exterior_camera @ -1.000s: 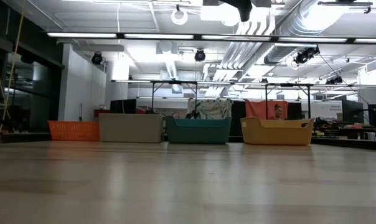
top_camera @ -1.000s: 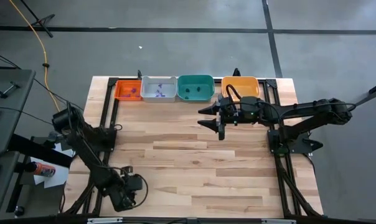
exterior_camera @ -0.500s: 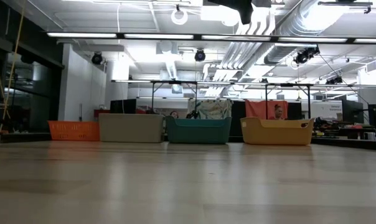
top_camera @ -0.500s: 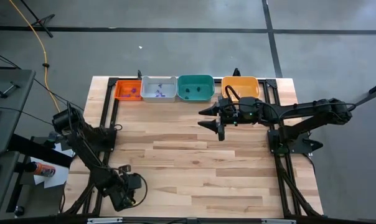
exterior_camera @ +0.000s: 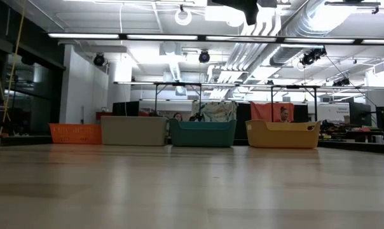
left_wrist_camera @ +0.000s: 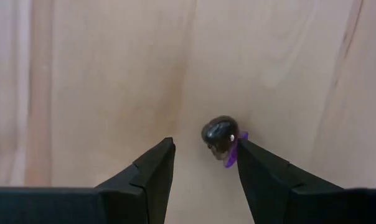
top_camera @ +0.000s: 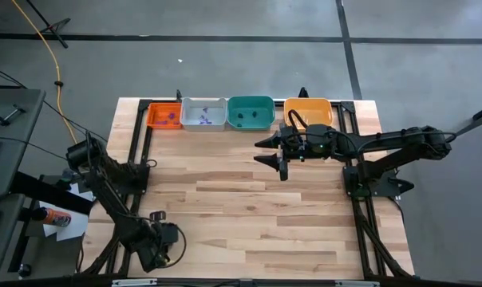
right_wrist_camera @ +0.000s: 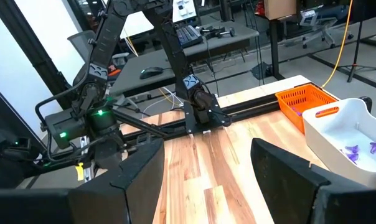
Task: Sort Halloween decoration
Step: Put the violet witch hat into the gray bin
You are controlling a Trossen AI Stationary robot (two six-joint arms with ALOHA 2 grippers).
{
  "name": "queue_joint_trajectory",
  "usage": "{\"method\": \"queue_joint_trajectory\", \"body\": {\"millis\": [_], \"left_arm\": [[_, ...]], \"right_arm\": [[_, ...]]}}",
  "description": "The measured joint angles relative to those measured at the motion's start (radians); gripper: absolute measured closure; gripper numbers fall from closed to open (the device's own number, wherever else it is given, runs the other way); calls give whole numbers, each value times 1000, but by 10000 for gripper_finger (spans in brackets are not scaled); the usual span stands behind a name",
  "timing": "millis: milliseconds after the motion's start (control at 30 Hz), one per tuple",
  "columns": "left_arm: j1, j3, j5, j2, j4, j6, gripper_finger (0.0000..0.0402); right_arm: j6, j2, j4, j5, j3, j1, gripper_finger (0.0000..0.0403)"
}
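Since the earlier frame the left gripper point(top_camera: 155, 253) has been shifted slightly leftward at the near left corner of the table point(top_camera: 257, 215). Its fingers are parted, with nothing gripped; a dark trinket point(left_wrist_camera: 218, 135) with a purple bit lies on the wood between them, beside one finger point(left_wrist_camera: 263, 180). The right gripper point(top_camera: 266, 151) is held wide apart and empty near the green tray point(top_camera: 250, 112). Purple trinkets point(top_camera: 204, 118) lie in the grey tray point(top_camera: 203, 103).

A wooden table point(top_camera: 249, 207) carries four trays point(top_camera: 239, 113) and a dark trinket point(left_wrist_camera: 219, 135).
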Motion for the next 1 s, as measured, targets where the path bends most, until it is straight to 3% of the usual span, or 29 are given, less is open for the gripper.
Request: {"method": "queue_joint_trajectory", "body": {"millis": [767, 1000], "left_arm": [[0, -1, -116, 0, -4, 122, 241], [13, -1, -100, 0, -4, 141, 241]], "right_arm": [[3, 0, 0, 0, 0, 0, 169], [3, 0, 0, 0, 0, 0, 169]]}}
